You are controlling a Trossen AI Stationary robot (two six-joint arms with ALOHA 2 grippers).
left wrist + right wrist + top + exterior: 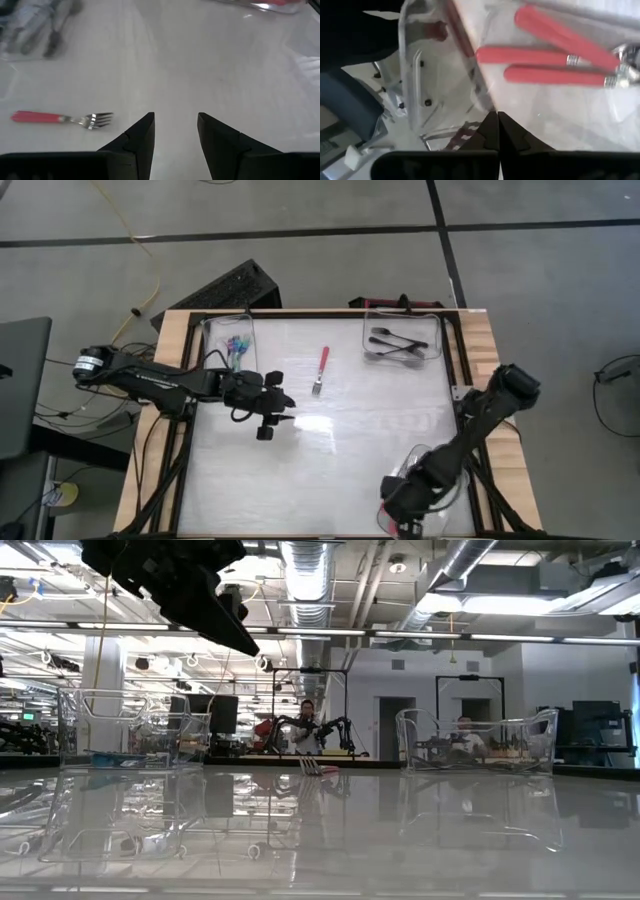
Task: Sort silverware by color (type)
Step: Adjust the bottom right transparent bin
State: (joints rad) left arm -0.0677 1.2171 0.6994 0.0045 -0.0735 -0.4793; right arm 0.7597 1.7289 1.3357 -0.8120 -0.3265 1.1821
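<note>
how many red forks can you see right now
4: one red fork lies loose mid-table ahead of the left hand; three lie in the tray under the right hand. More may be hidden.

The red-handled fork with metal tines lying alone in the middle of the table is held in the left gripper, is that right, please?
Not quite. The red-handled fork with metal tines lies alone mid-table, but the left gripper is open and empty beside it; the left wrist view shows the fork lying clear of the fingers.

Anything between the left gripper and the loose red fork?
Nothing: the high view shows bare table between the left gripper and the red fork.
</note>
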